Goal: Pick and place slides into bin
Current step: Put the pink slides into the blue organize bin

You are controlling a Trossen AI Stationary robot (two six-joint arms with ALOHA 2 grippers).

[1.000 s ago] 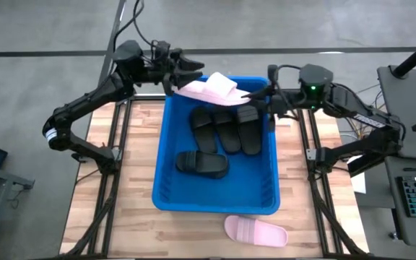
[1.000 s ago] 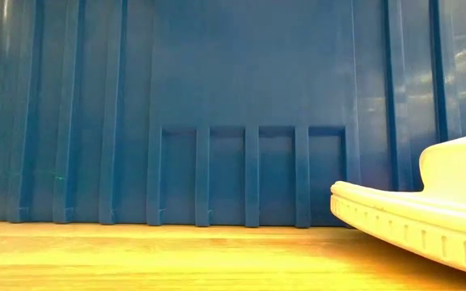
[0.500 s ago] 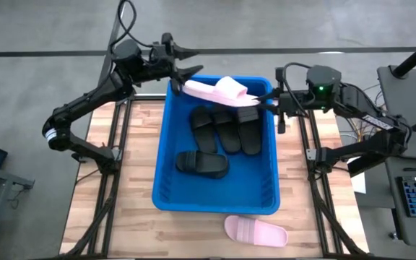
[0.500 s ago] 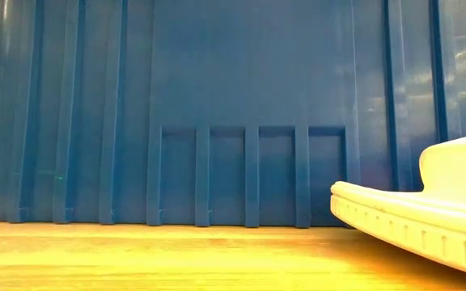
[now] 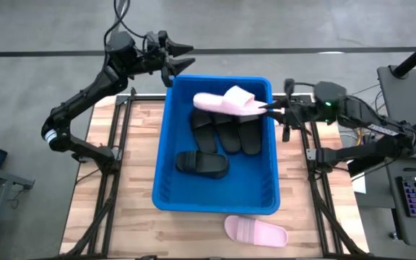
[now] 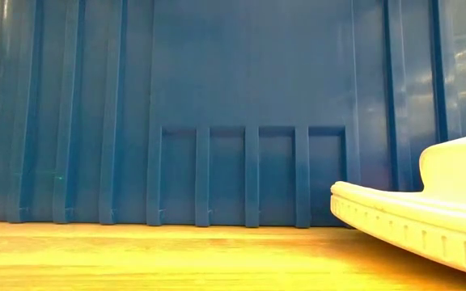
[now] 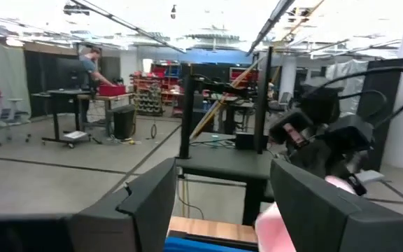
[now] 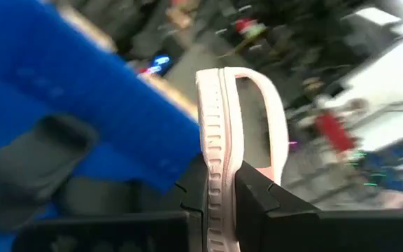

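My right gripper (image 5: 269, 107) clamps one pink slide (image 5: 224, 102) over the bin's (image 5: 215, 202) far end, above four black slides (image 5: 222, 133) inside. My left gripper (image 5: 181, 59) hangs open and empty behind the far rim, and the other pink slide (image 5: 256, 231) lies on the table (image 5: 128, 180) against the bin's near wall.

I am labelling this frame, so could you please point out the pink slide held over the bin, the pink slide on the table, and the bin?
held pink slide (image 5: 226, 102), high view, strap.
pink slide on the table (image 5: 256, 232), high view, strap.
bin (image 5: 215, 203), high view, near rim.

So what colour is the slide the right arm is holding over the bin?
Pale pink. The held slide shows best in the high view, above the blue bin.
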